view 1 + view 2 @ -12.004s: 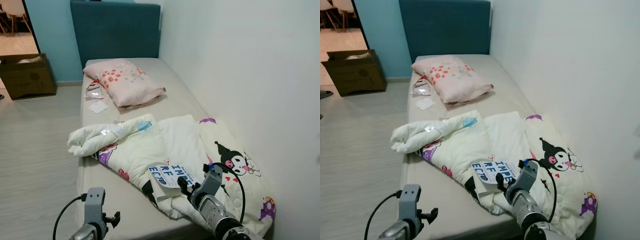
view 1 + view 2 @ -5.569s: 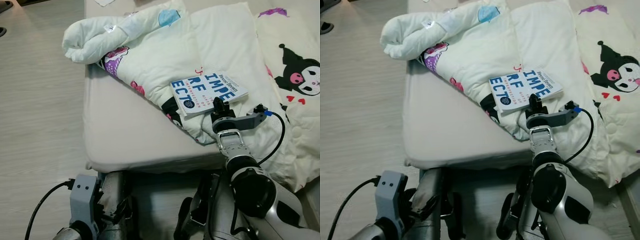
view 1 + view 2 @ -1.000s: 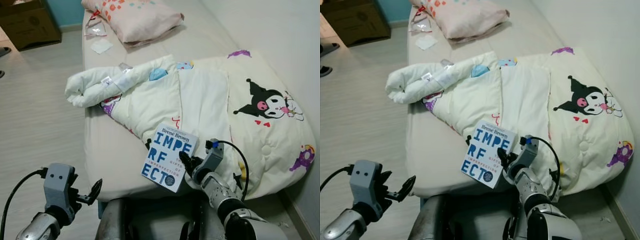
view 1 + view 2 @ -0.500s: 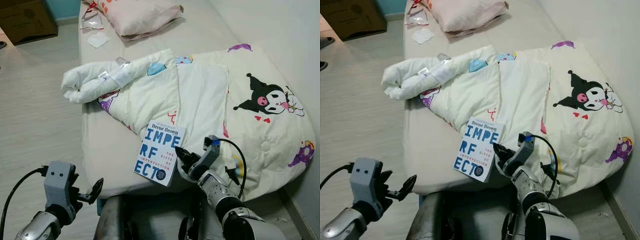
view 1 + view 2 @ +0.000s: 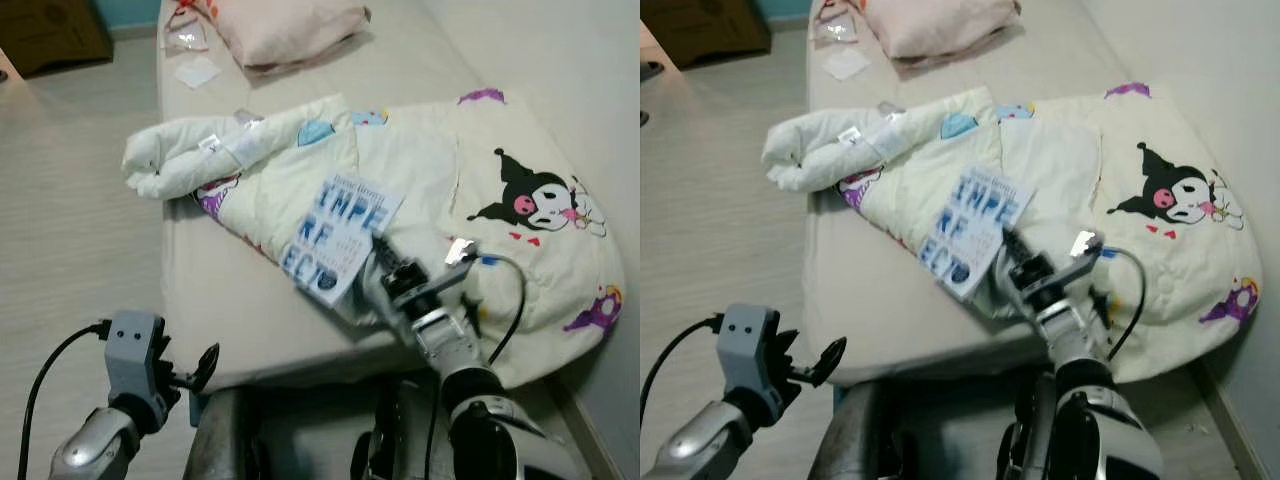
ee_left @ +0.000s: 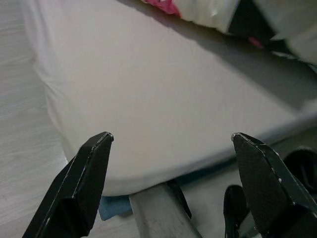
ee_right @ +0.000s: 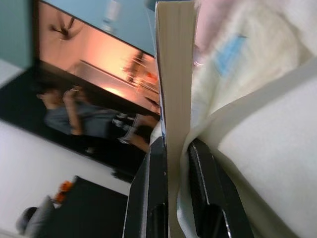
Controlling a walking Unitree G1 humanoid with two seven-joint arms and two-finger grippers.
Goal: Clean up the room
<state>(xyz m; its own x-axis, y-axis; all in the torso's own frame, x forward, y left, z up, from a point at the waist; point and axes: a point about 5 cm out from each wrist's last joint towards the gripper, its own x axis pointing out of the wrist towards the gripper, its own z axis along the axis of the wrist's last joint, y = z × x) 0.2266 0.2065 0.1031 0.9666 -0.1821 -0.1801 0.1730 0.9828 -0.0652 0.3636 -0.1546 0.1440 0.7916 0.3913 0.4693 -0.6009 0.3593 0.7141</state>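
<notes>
Right hand (image 5: 385,262) grips book (image 5: 338,236) — cover blurred, blue letters "IMPE".

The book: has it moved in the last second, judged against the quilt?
Yes. The right gripper has moved the book away from the mattress edge, further over the quilt.

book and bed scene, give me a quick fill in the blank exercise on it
1. The right gripper is shut on a ____.
2. The left gripper's fingers stand ____.
3. The pillow at the head of the bed is ____ in colour.

Missing words: book; open; pink
</notes>
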